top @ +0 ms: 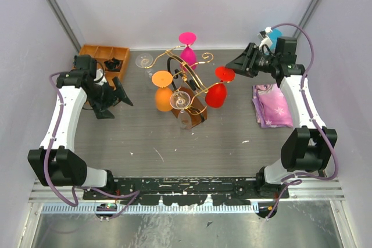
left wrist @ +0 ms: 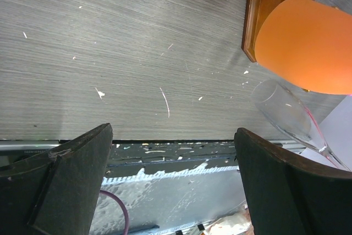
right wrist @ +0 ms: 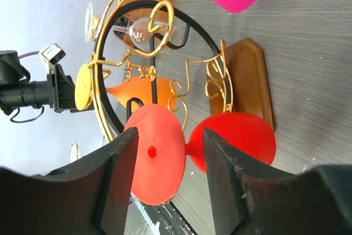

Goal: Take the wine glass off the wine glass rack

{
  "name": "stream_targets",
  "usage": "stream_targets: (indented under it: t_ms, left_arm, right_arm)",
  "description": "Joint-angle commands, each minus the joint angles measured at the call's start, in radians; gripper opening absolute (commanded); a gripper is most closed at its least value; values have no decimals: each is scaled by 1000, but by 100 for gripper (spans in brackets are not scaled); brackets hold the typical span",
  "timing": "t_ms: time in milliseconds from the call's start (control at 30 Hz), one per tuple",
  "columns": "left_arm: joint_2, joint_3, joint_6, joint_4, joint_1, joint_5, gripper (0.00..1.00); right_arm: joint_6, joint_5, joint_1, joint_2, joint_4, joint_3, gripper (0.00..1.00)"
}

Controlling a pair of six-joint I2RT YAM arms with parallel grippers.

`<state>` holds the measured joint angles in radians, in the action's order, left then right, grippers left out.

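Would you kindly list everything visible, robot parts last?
wine glass rack: one, gold, table centre
pink wine glass: one, pink, rack's far side
orange wine glass: one, orange, rack's left
red wine glass: one, red, rack's right
clear wine glasses: two, colourless, rack's front and far left
wooden tray: one, brown, far left
cloth: one, purple, right side
blue object: one, blue, behind right arm
left pincer: one, black, left of rack
right pincer: one, black, at red glass's foot

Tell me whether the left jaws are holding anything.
No: the left wrist view shows the left jaws standing wide apart, with only the bare table visible between them.
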<state>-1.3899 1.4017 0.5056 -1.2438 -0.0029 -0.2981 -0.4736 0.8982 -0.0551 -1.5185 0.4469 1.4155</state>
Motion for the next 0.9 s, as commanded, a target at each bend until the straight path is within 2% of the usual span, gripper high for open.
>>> stream_targets:
  t_ms: [0, 367, 567, 867]
  left_arm:
    - [23, -8, -16, -17, -2, -16, 99]
    - [13, 33, -15, -24, -3, -5, 99]
    - [6, 47, -16, -27, -1, -8, 99]
    - [8, 27, -13, -22, -2, -17, 99]
  right_arm:
    - [16, 53, 14, 28, -10, 42, 53]
    - [53, 73, 20, 42, 34, 92, 36]
    - [67, 110, 27, 51, 46, 102, 36]
    - [160, 132, 68, 40, 156, 113, 41]
